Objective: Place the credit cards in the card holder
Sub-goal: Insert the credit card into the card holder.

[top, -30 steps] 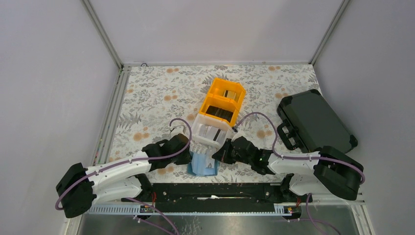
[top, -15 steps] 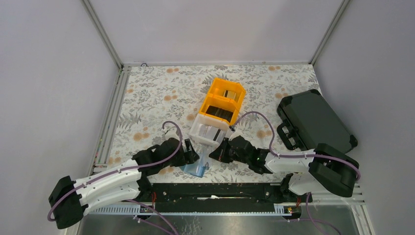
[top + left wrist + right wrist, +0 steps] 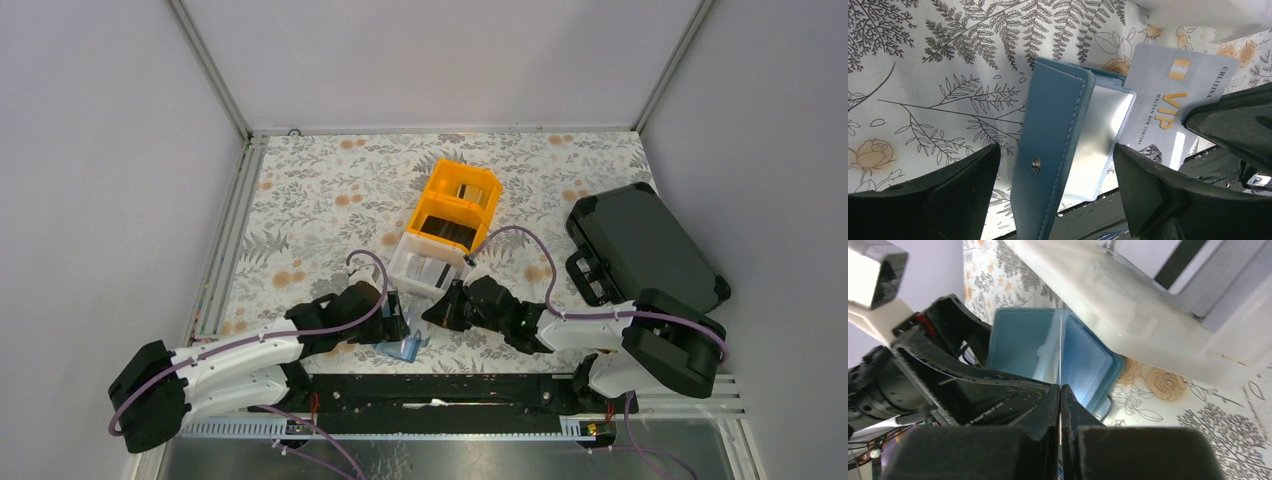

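Pale credit card [image 3: 1168, 95]: "VIP", "MAISON NEW CENTURY".

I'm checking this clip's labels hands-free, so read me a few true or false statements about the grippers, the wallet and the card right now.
1. The left gripper is open, with a finger on each side of the teal card holder. True.
2. The right gripper is empty. False: it is shut on a silver VIP card.
3. The card holder lies inside the orange bin. False: it rests on the floral tablecloth at the near edge, in front of the white bin.
4. The black hard case sits at the table's right side. True.
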Robot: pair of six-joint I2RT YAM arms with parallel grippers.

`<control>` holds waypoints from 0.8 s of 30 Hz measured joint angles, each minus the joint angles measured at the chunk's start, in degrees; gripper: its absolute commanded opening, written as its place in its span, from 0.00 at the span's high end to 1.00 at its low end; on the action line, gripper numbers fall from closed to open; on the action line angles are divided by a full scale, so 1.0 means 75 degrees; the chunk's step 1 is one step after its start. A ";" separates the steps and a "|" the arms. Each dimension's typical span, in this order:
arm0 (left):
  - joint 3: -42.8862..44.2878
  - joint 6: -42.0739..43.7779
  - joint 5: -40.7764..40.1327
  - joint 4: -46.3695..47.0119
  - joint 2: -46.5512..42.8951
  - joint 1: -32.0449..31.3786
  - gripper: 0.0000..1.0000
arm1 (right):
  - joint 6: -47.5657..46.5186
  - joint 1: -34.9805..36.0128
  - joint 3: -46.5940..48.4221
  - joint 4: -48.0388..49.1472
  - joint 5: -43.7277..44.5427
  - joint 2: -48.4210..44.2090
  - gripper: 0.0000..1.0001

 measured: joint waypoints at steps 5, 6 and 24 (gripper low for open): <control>0.0003 0.0157 0.0099 0.0029 -0.0178 0.0000 0.10 | -0.0064 0.0000 0.0210 0.0216 0.0000 0.0090 1.00; 0.0003 0.0172 0.0114 0.0038 -0.0265 0.0000 0.10 | -0.0076 0.0000 0.0239 0.0239 -0.0003 0.0128 1.00; 0.0102 0.0405 0.0055 -0.0265 -0.0519 0.0000 0.78 | -0.0216 0.0000 0.0548 0.0463 -0.0055 0.0484 1.00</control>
